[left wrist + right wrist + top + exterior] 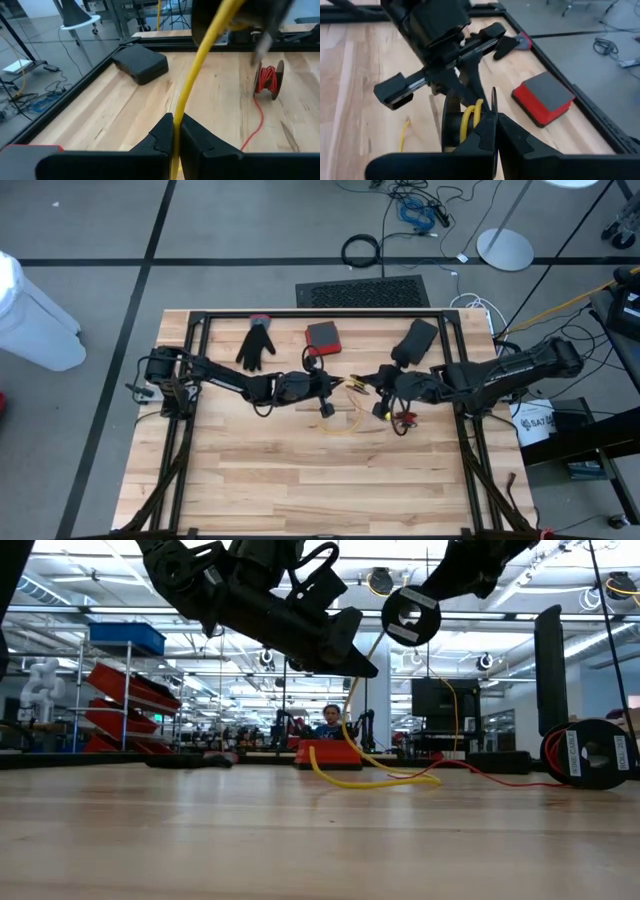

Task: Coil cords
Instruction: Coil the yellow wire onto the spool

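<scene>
Over the wooden table (pixel 300 480), the yellow cord (pixel 197 70) was clamped upright by the left gripper (pixel 174 131), the right gripper (pixel 495 131) clenched on a black spool (pixel 451 125) alongside.

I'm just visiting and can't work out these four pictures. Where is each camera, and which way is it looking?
High view: overhead, looking straight down on the table; both arms show, left gripper and right gripper meeting mid-table.
Low view: at tabletop height, looking level across into the room; arms hang in from above.
Left wrist view: on the left arm, looking past its own fingers, shut on the yellow cord.
Right wrist view: on the right arm, facing the left arm; own fingers low.
Shared: the yellow cord appears in all four.
</scene>
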Robot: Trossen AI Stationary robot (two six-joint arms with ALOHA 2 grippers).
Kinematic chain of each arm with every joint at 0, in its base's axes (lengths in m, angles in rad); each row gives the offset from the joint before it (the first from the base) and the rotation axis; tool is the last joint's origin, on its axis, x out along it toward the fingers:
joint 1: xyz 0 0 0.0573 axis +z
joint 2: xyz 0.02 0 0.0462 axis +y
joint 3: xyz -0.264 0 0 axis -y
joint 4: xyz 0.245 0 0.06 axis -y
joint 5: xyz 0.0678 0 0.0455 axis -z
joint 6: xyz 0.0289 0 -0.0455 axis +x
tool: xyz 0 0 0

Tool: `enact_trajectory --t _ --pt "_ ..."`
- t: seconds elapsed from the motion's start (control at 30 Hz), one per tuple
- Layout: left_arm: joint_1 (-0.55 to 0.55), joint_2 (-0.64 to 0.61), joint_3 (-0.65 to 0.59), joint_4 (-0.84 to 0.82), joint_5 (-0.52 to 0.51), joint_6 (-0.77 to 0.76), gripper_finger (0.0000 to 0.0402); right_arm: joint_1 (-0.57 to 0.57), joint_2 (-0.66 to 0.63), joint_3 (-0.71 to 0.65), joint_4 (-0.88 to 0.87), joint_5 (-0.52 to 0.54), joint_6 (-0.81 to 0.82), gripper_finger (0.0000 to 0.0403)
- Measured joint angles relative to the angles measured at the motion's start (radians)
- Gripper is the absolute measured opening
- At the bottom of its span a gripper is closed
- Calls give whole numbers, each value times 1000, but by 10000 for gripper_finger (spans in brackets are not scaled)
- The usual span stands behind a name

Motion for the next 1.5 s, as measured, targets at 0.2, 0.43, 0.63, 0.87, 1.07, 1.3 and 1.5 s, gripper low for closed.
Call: enact_trajectory --t 0.2,0.43,0.63,0.87,1.07,1.3,1.5 --pt "2 0 0 -7 -58 26 60 0 -58 2 4 38 -20 0" --pt "0 0 0 22 -70 68 68 0 -95 2 1 58 -43 0" --pt "-1 0 0 44 -72 79 68 0 -119 2 6 85 -69 0" --pt "-2 0 0 129 -114 130 68 0 -160 2 61 120 -124 0" --pt "0 0 -1 170 -115 133 68 0 -192 2 93 121 -163 0" --pt "1 0 -7 194 -114 150 68 0 -222 2 93 146 -179 0" --pt "4 0 -8 196 -114 149 68 0 -230 2 93 146 -186 0"
